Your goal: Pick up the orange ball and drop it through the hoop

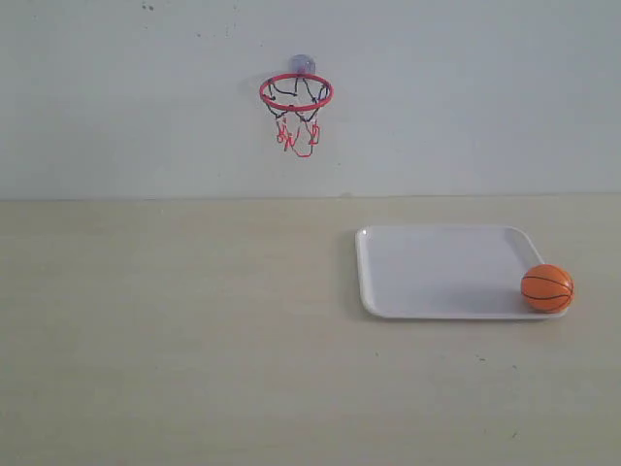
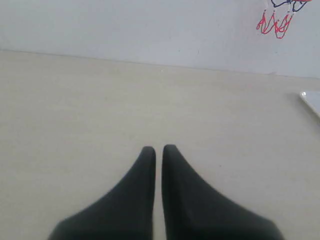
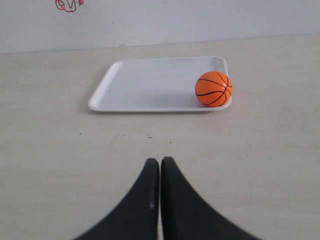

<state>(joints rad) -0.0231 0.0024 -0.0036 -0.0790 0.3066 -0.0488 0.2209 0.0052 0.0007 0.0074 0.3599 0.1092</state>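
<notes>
The orange ball (image 1: 547, 288) rests on the near right corner of a white tray (image 1: 437, 267); the right wrist view shows the ball (image 3: 213, 88) on the tray (image 3: 150, 85). The hoop (image 1: 296, 93) with its red ring and net is fixed to the wall above the table; the ring's bottom edge and net strings (image 2: 274, 22) show in the left wrist view, and net strings (image 3: 67, 4) in the right. My left gripper (image 2: 158, 148) is shut and empty over bare table. My right gripper (image 3: 160, 160) is shut and empty, well short of the tray. Neither gripper appears in the exterior view.
A pale wooden tabletop (image 1: 175, 330) stretches from the white wall (image 1: 466, 97) to the front. A corner of the tray (image 2: 312, 100) shows in the left wrist view.
</notes>
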